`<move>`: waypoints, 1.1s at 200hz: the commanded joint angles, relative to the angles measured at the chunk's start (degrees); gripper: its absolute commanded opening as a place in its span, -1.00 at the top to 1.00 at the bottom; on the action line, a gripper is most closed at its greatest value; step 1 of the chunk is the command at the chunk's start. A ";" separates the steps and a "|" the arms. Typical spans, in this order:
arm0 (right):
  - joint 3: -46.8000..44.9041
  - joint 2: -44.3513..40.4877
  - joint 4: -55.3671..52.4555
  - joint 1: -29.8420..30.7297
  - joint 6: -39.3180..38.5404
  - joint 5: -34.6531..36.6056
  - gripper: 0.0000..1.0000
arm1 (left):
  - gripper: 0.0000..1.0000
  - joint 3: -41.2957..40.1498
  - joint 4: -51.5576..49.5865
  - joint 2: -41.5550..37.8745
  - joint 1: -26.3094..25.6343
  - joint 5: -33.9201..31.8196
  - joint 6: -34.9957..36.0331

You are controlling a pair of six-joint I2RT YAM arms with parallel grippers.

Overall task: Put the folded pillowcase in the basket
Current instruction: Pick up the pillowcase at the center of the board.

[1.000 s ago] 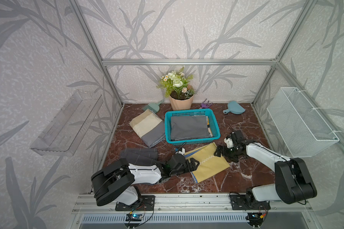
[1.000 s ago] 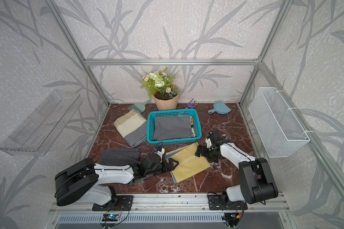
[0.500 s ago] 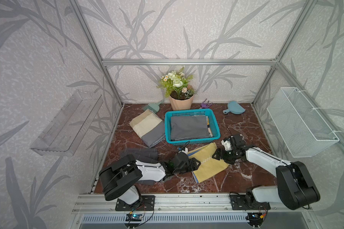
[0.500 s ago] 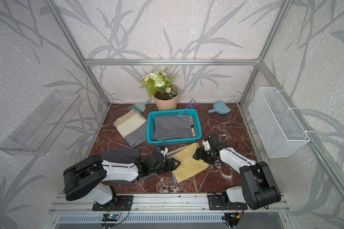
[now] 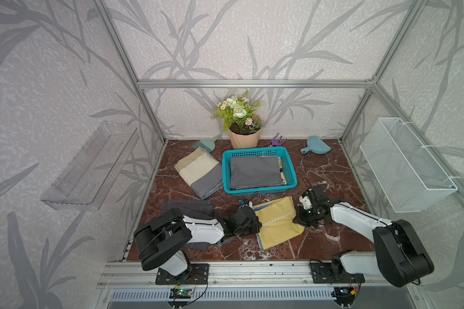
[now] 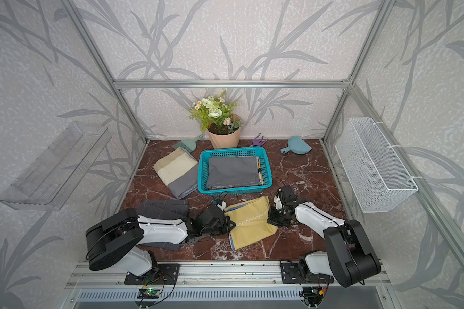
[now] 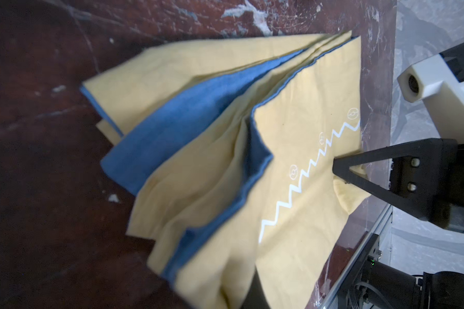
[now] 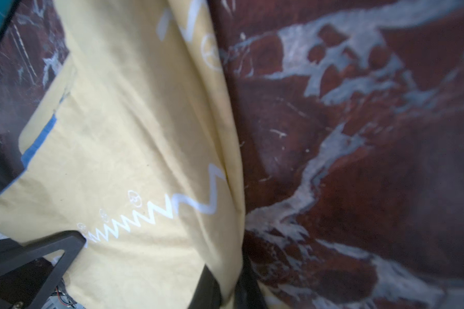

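The folded pillowcase point(image 5: 277, 222) point(image 6: 249, 222), yellow with blue lining and a white zigzag, lies on the marble floor in front of the teal basket point(image 5: 260, 190) point(image 6: 235, 190). A grey folded cloth point(image 5: 255, 172) lies inside the basket. My left gripper point(image 5: 257, 226) point(image 7: 241, 289) is shut on the pillowcase's left edge. My right gripper point(image 5: 296, 220) point(image 8: 227, 290) is shut on its right edge, with yellow fabric pinched between the dark fingers. In the left wrist view the layers of the pillowcase point(image 7: 225, 160) fan apart. The pillowcase point(image 8: 131, 133) creases in the right wrist view.
A beige and grey folded cloth point(image 5: 198, 171) lies left of the basket, and a dark grey cloth point(image 5: 190, 208) lies under my left arm. A flower pot point(image 5: 243, 133), teal scoop point(image 5: 205, 144) and blue dustpan point(image 5: 318, 145) line the back. A white wire basket point(image 5: 405, 166) hangs right, a clear shelf tray point(image 5: 91, 166) left.
Both grippers have moved in to the pillowcase's side edges and gone from open to shut on them. The fabric has bunched slightly between them.
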 commanded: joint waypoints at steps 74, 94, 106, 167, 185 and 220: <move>12.62 -17.01 -16.77 7.63 3.10 4.21 1.00 | 1.00 11.01 -17.34 -13.29 -0.40 -2.18 16.32; 17.05 -18.66 -20.01 8.42 2.88 4.86 1.00 | 1.00 14.31 -20.41 -15.48 -0.42 -2.38 18.56; 19.78 -19.20 -21.19 8.88 2.99 4.89 1.00 | 1.00 16.31 -21.95 -16.56 -0.42 -2.52 19.72; 29.90 -15.91 -16.94 10.37 2.19 8.30 1.00 | 1.00 25.66 -28.69 -18.20 3.08 -7.11 26.20; 33.98 -10.91 -16.42 10.37 0.20 8.93 1.00 | 1.00 26.60 -28.42 -17.46 7.18 -6.52 27.85; 38.26 -3.75 -12.00 10.15 -1.80 10.00 1.00 | 1.00 28.45 -26.50 -15.75 15.38 -4.62 31.01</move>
